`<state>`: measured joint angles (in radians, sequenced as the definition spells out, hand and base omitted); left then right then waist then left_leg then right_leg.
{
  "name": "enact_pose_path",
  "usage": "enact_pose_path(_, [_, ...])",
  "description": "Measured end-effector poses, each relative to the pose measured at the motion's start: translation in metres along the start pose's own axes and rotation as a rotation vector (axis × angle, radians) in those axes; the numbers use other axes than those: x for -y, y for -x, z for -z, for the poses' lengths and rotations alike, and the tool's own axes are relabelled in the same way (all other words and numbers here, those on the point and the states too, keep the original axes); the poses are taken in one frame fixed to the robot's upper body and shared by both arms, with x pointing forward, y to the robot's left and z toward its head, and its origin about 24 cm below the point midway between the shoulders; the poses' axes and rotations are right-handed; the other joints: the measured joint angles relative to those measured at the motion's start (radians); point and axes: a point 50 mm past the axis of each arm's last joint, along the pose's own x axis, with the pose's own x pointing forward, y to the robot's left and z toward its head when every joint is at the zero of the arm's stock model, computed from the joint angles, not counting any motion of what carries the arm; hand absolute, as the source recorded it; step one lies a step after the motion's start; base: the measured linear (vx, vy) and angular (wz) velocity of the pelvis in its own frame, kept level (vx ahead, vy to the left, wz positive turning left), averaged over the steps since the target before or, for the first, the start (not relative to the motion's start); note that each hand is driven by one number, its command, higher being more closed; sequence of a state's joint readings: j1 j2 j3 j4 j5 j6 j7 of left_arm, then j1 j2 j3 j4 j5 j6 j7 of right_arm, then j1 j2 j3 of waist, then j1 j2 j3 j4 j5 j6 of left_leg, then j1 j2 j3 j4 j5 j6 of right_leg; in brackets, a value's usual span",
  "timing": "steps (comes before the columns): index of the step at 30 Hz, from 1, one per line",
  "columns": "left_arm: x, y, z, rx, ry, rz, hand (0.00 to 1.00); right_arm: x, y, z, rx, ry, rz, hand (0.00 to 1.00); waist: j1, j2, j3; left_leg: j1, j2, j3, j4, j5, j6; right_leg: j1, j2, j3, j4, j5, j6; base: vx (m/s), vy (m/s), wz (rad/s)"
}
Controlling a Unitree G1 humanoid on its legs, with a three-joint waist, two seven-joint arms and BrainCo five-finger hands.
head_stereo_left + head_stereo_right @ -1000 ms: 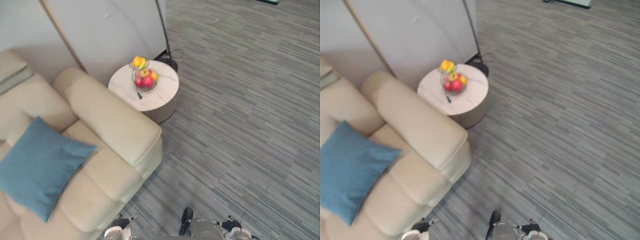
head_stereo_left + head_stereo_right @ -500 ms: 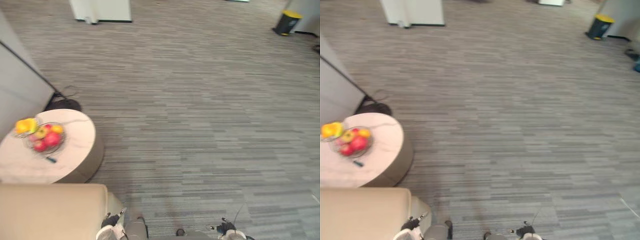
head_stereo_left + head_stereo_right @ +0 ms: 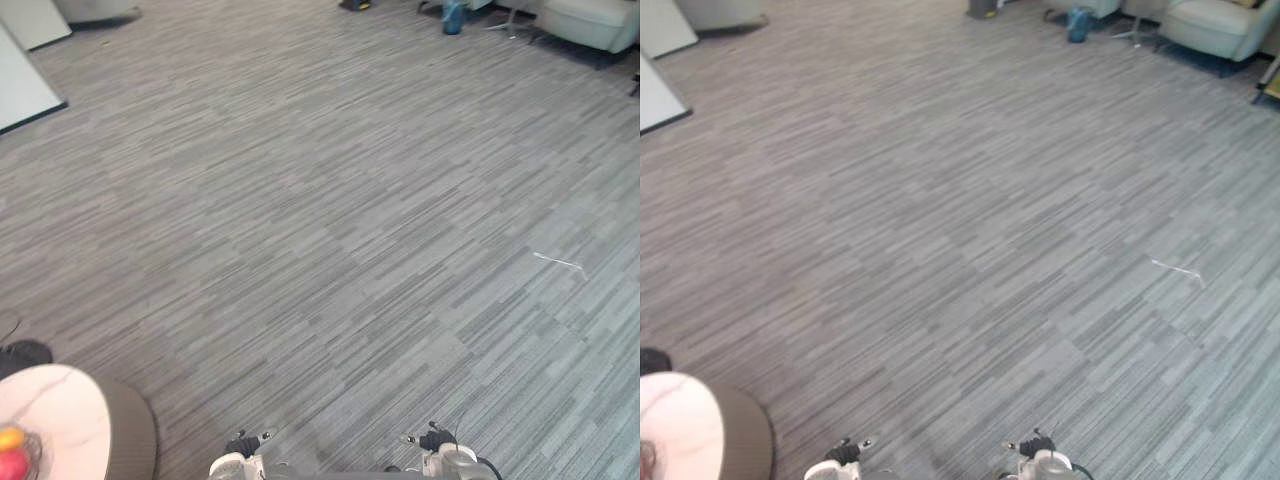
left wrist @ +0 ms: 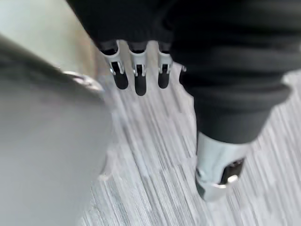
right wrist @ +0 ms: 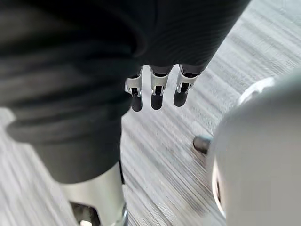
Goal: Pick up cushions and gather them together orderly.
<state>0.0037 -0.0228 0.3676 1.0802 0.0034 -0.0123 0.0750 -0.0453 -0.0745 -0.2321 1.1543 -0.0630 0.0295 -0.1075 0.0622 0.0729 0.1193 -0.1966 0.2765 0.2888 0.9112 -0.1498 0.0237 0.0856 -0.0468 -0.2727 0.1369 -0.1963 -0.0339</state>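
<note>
L robot hand & R robot hand both slack, holding nothing; cushions: can't tell where.
Each hangs w/ fingers straight, pointing down at the grey striped carpet floor. Near-left corner of the head views: round pale table, yellow & red fruit at its left edge. Mid-floor, right side: thin white scrap. Far right: pale armchair, blue object near it. Far left: white panel standing on the floor.
</note>
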Motion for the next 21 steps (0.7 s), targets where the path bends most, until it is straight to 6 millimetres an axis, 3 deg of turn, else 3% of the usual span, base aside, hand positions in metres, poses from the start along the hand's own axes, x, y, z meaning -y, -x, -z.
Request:
enact_pose_path(1, [0.001,0.000,-0.004,0.017,-0.005,0.003,0.00,0.000,0.000,0.001,-0.005,-0.005,0.003,0.00,0.000,-0.007,0.004,-0.037,-0.038,-0.041,0.004,-0.066,-0.026,0.011,-0.001,0.045,-0.004,-0.009,-0.013,0.18,0.072,-1.24])
enact_pose_path(3, [0.003,-0.001,-0.011,0.044,-0.015,0.010,0.00,-0.001,0.000,0.001,-0.005,-0.010,0.002,0.00,0.003,-0.012,0.008,-0.094,-0.106,-0.092,-0.070,-0.109,-0.038,0.020,-0.006,0.110,-0.009,-0.021,-0.021,0.18,0.097,-1.19])
enact_pose_path(5, [0.007,0.000,-0.015,0.059,-0.004,0.015,0.00,-0.001,0.001,0.002,-0.009,-0.027,0.003,0.00,0.013,-0.011,0.011,-0.159,-0.167,-0.142,-0.224,-0.114,-0.046,0.018,-0.007,0.192,-0.014,-0.043,0.000,0.24,0.192,-1.31])
enact_pose_path(6, [0.009,0.001,-0.014,0.060,0.007,0.018,0.00,0.001,0.001,0.003,-0.013,-0.042,0.010,0.00,0.017,-0.008,0.007,-0.161,-0.188,-0.170,-0.352,-0.092,-0.079,0.016,-0.002,0.234,-0.014,-0.056,0.021,0.19,0.185,-1.13])
enact_pose_path(7, [0.009,0.001,-0.012,0.055,0.012,0.017,0.00,0.004,0.001,0.004,-0.013,-0.060,0.018,0.00,0.024,0.002,0.001,-0.156,-0.185,-0.187,-0.429,-0.079,-0.089,0.017,0.009,0.261,-0.015,-0.063,0.030,0.40,0.319,-1.46])
enact_pose_path(8, [0.005,0.001,-0.011,0.052,0.024,0.010,0.00,0.000,0.002,0.008,-0.026,-0.085,0.013,0.00,0.036,-0.011,-0.016,-0.148,-0.194,-0.165,-0.413,-0.045,-0.036,0.021,0.003,0.324,-0.018,-0.077,0.039,0.40,0.259,-1.19])
enact_pose_path(10, [-0.001,0.001,-0.016,0.069,0.042,-0.006,0.00,-0.005,0.004,0.015,-0.042,-0.101,0.002,0.00,0.037,-0.063,-0.037,-0.132,-0.204,-0.089,-0.433,-0.086,-0.021,-0.010,-0.041,0.347,0.036,-0.077,0.060,0.48,0.204,-1.05])
enact_pose_path(13, [0.005,0.001,-0.016,0.062,0.031,0.012,0.00,-0.003,0.004,0.013,-0.036,-0.158,0.015,0.00,0.042,-0.064,-0.033,0.007,-0.214,-0.006,-0.531,-0.102,-0.009,-0.156,-0.080,0.289,0.380,-0.017,0.225,0.41,0.177,-0.88])
enact_pose_path(14, [0.009,0.001,-0.016,0.061,0.017,0.026,0.00,0.001,0.004,0.012,-0.027,-0.182,0.029,0.00,0.034,-0.052,-0.028,0.083,-0.226,0.007,-0.589,-0.101,-0.008,-0.198,-0.112,0.231,0.506,0.003,0.249,0.40,0.157,-0.28])
enact_pose_path(16, [0.014,0.001,-0.012,0.047,-0.022,0.047,0.00,0.003,0.003,0.010,-0.019,-0.191,0.032,0.00,0.022,-0.053,-0.028,0.199,-0.240,0.030,-0.688,-0.097,-0.007,-0.241,-0.167,0.070,0.577,-0.035,0.160,0.39,0.080,-0.16])
enact_pose_path(19, [0.019,0.000,-0.011,0.038,-0.095,0.072,0.00,0.006,0.000,-0.001,-0.001,-0.178,0.030,0.00,-0.015,-0.029,-0.015,0.304,-0.225,0.037,-0.789,-0.094,-0.014,-0.342,-0.137,-0.048,0.455,-0.058,0.105,0.44,-0.017,-0.11])
enact_pose_path(20, [0.021,0.000,-0.012,0.037,-0.122,0.081,0.00,0.009,-0.001,-0.006,0.011,-0.175,0.035,0.00,-0.017,-0.020,-0.004,0.327,-0.217,0.046,-0.809,-0.096,-0.018,-0.394,-0.115,-0.059,0.387,-0.030,0.085,0.40,-0.079,-0.11])
enact_pose_path(21, [0.021,0.000,-0.013,0.037,-0.138,0.085,0.00,0.012,-0.002,-0.013,0.028,-0.169,0.040,0.00,-0.019,-0.017,0.011,0.353,-0.213,0.050,-0.824,-0.097,-0.026,-0.431,-0.099,-0.064,0.280,0.037,0.077,0.33,-0.080,-0.09])
